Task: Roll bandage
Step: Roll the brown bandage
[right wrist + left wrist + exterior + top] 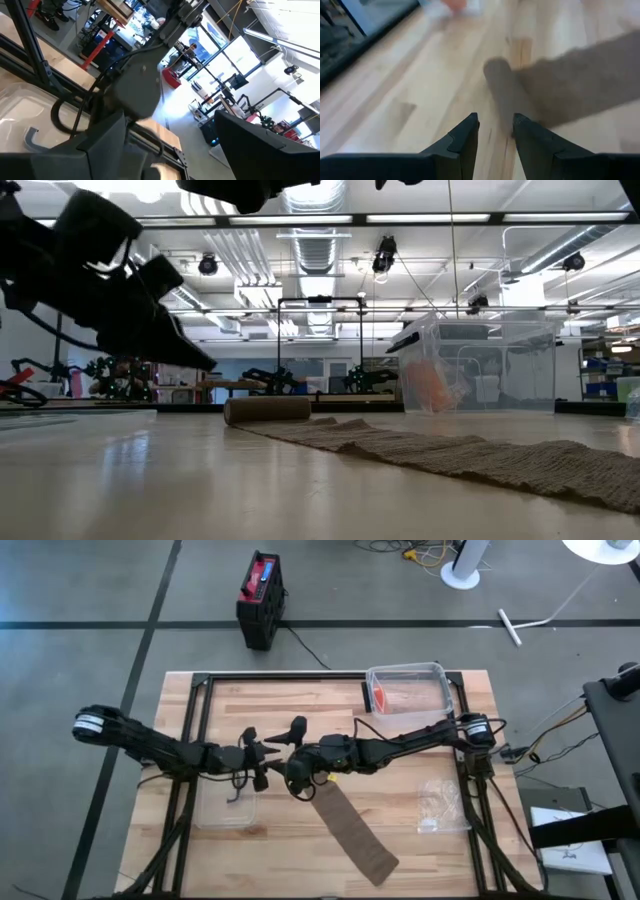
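Brown bandage (350, 832) lies unrolled across the worktop (450, 860), trailing toward 5 o'clock from its rolled end (266, 410) at centre. Left gripper (495, 131) hovers just short of that roll, jaws slightly parted and empty. Right gripper (300, 783) hangs above the roll, jaws wide apart.

Both arms are dark, jointed and draped with black cables. A white band rings each base. The left gripper (495, 131) has black wedge-shaped fingers.
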You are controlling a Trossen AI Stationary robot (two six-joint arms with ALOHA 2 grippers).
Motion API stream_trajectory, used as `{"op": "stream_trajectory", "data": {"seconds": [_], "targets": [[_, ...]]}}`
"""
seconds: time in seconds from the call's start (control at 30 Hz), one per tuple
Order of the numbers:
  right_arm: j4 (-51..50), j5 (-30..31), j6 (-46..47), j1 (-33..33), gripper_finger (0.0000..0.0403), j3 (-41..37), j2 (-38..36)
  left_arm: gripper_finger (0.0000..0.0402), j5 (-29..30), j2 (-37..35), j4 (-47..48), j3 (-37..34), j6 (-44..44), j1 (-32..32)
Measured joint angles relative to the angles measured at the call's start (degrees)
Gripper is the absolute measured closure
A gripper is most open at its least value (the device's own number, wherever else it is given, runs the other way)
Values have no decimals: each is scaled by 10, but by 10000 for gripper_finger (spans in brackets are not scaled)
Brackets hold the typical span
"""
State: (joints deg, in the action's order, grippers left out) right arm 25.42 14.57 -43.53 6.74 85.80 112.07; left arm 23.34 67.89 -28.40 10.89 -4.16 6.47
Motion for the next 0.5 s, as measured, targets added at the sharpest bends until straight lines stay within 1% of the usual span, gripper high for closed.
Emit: {"op": "stream_trajectory", "data": {"seconds": [0.1,0.3,0.5], "targets": [[0,0,0,0,103,0,0,285,-6,42,-7,4,0,-6],[0,0,0,0,96,0,0,279,-5,107,-88,2,0,-7],[0,0,0,0,101,0,0,263,-5,138,-115,3,-11,-7]]}}
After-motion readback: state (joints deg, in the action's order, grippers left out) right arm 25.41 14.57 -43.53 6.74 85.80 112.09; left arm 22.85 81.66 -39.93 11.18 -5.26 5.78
